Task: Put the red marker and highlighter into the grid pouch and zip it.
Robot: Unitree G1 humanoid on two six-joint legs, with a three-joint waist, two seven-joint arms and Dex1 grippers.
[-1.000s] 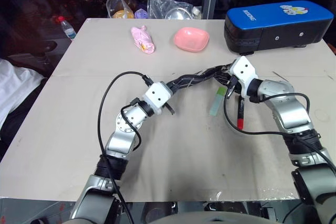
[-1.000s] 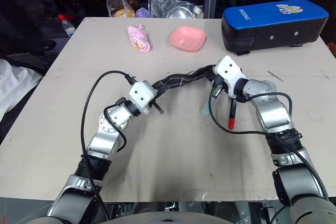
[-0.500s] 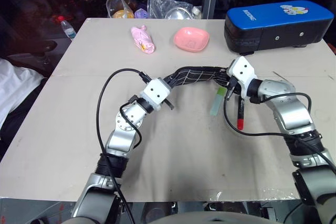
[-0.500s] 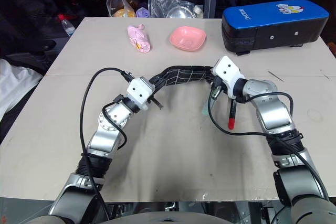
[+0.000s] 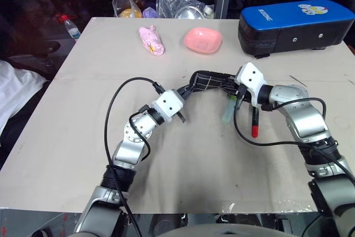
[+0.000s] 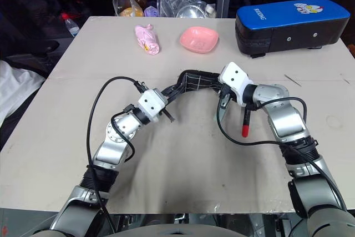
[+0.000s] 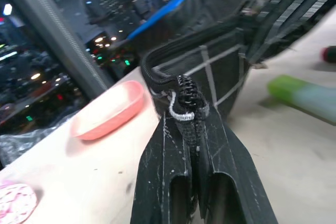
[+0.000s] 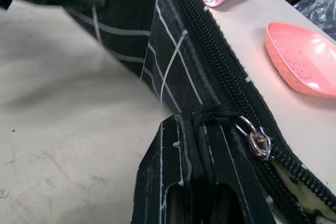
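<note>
Closest to you, your left gripper (image 7: 195, 145) has its jaws clamped on the end of the grid pouch (image 5: 208, 79), pinching the fabric right at the tail of the zipper. Follow that black fabric across and it arches up off the table (image 5: 183, 170), sagging in a soft curve between your two hands. It's limp stuff, light, no stiffness at all, so it looks like it will fold wherever you let it go slack.

At the other end, your right gripper (image 8: 193, 153) is closed tight on the black cord of the zipper pull (image 8: 255, 141), the little metal ring sitting just beside the fingers. That cord is the place to hold; the teeth themselves would likely slip.

Just this side of your right gripper, the highlighter (image 5: 229, 109) and the red marker (image 5: 254, 121) lie flat on the table, side by side, both outside the pouch. Both look light and hard-bodied, and round enough that they may roll; take each across its middle.

Further back sit a pink bowl (image 5: 203, 40), a pink wrapped item (image 5: 151, 41) and the big blue case (image 5: 294, 20), well apart from your work.
</note>
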